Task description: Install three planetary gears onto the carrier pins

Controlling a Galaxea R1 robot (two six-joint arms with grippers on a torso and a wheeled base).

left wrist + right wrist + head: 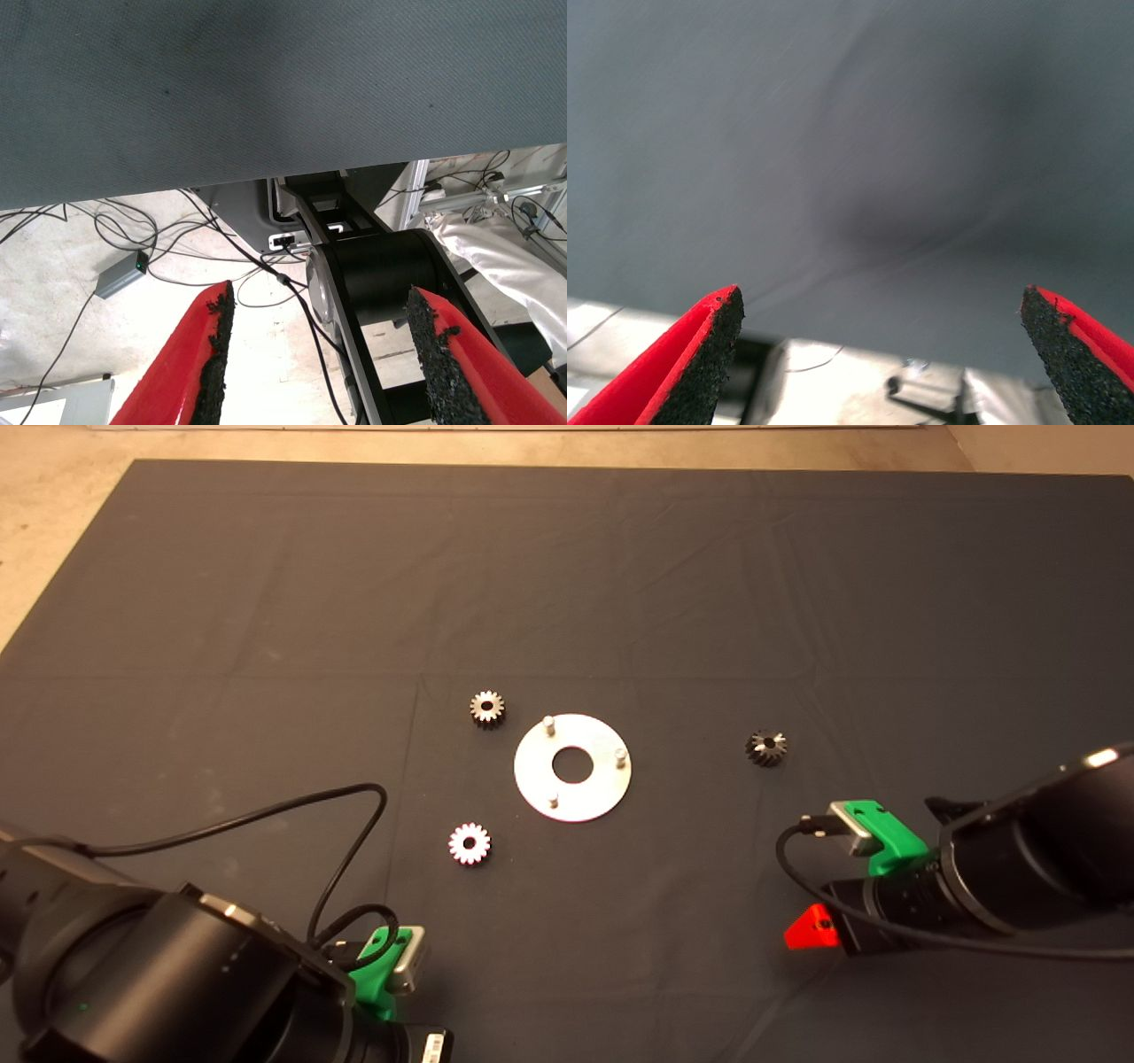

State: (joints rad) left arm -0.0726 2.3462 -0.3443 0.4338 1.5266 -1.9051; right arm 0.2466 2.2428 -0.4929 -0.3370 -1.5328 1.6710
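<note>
Starting the first pick: no planetary gear sits on a carrier pin (549,723). Left gripper (319,354), jaws part open and empty, waits at the near-left mat edge; one gear (469,843) lies just ahead. A second gear (487,708) lies beyond, beside the disc (602,788). Right gripper (881,354), wide, hangs near the dark gear (766,747). Nothing obstructs; a cable (292,806) loops nearby.

Three planetary gears (487,708) lie flat around the bare, upright carrier pins (549,724).

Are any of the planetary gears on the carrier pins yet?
No. All three carrier pins stand bare on the disc, and the three planetary gears lie apart on the mat, untouched by either gripper.
</note>
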